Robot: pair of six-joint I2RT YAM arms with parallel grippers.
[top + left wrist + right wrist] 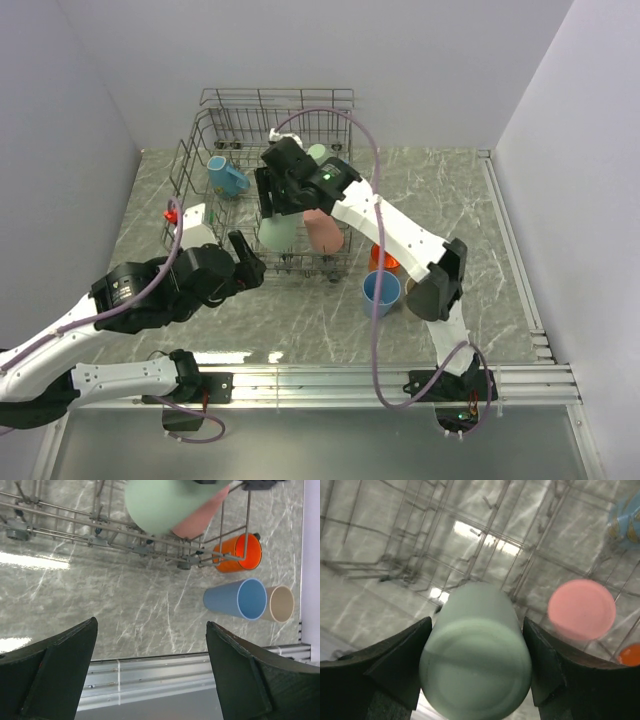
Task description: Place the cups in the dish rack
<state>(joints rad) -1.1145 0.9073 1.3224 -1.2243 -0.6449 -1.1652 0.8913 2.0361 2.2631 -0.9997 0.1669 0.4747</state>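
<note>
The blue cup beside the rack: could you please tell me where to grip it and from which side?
Probably its rim, from above. The blue cup stands upright with its mouth open, so one finger can go inside and the other outside, on the wall facing away from the beige cup, which sits close against its other side.

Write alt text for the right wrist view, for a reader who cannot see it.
A green cup, bottom toward the camera, is gripped between the right fingers over the rack. A pink cup stands bottom-up in the rack to its right. The picture is blurred.
</note>
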